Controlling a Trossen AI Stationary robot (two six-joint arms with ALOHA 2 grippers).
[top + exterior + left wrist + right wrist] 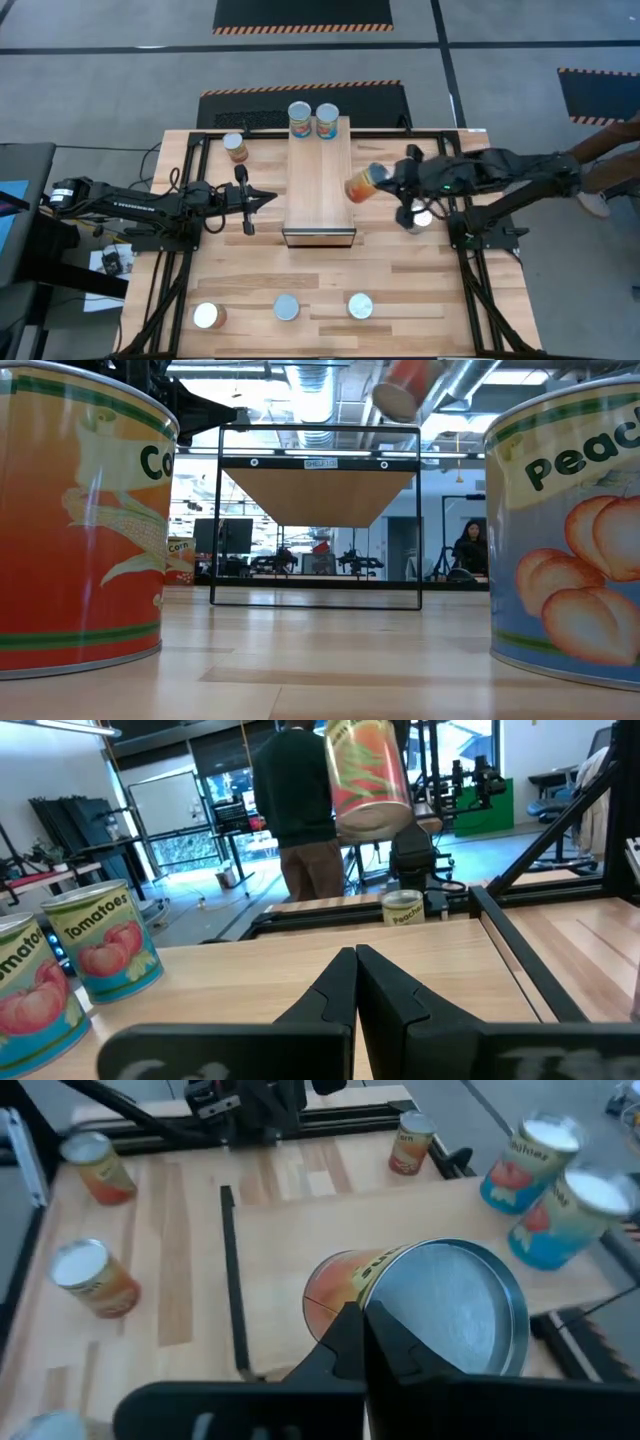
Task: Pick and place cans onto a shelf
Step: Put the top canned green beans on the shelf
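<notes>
The shelf (320, 185), a long light-wood box, lies mid-table with its dark open end (319, 237) toward the near edge. Two blue cans (300, 120) (327, 121) stand on its far end. My right gripper (390, 181) is shut on an orange can (362, 185), held tilted in the air over the shelf's right edge; it also shows in the left wrist view (368, 775). My left gripper (268, 200) is shut and empty just left of the shelf. Other cans stand on the table: one far left (235, 147), one beneath my right arm (420, 216), three along the near edge (208, 316) (287, 307) (360, 305). My right gripper holds the orange can at the edge of its silvery end (395, 1295); the fingers (340, 1342) themselves cover the place of contact. They come from the table's right side, slanting down. The can is lifted clear and tilted, its other end (352, 188) toward the shelf.
The black frame rails (190, 250) run along the table's sides. A person's legs show at the right, and a person (300, 810) stands beyond the far edge. Bare tabletop lies between the shelf's open end and the near cans.
</notes>
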